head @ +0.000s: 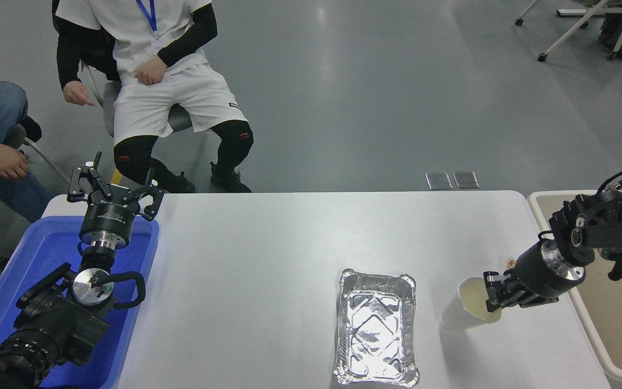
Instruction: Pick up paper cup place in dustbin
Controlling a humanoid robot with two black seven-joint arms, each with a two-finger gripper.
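Between the tips of my right end effector [493, 294] sits the rim of the paper cup [470, 309], pinched on the side nearest the wrist, with the cup tilted so its cream inside faces up toward me. Its base looks barely off the white counter [268, 259], though I cannot tell for sure. Just behind the wrist, to its right, the beige dustbin [586, 319] runs along the counter's edge. Left of the held cup, near but apart, lies the rectangular foil tray [376, 329]. Far off to the left my left end effector [111, 189] hangs over the blue plastic tray [35, 254], its fingers spread wide.
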